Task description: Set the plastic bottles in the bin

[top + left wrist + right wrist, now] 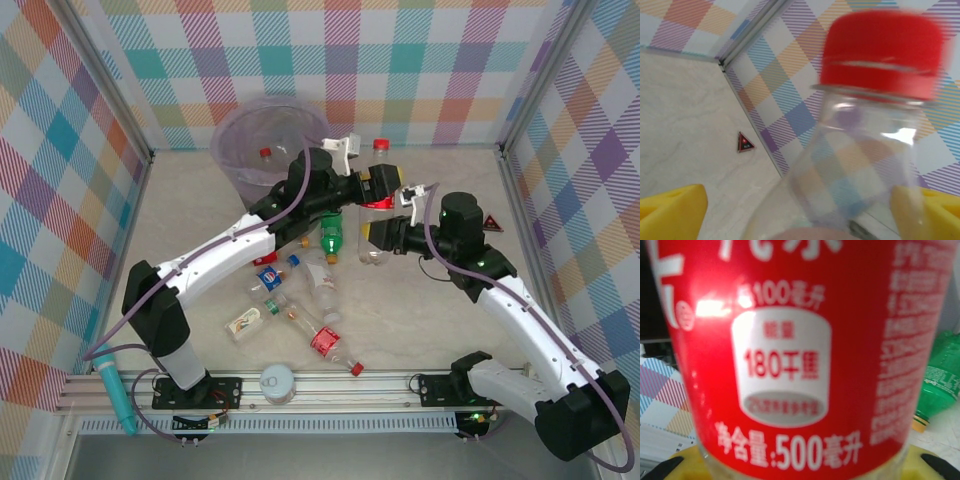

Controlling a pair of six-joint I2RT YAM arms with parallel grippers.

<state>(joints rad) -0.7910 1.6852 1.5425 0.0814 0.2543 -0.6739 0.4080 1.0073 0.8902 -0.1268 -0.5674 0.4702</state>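
To the right of the bin, level with its rim in the top view, a clear red-labelled bottle hangs above the table between the two arms. The right gripper is clamped on its lower body, and the red label with white print sits right against the right wrist camera. The left gripper has its jaws spread wide around the bottle's neck. In the left wrist view one yellow finger stands clear of the plastic, below the red cap. One red-capped bottle lies inside the bin. A green bottle lies on the table just right of the bin's near side. Nearer the arms from the bin, the loose bottles are scattered, one of them blue-labelled.
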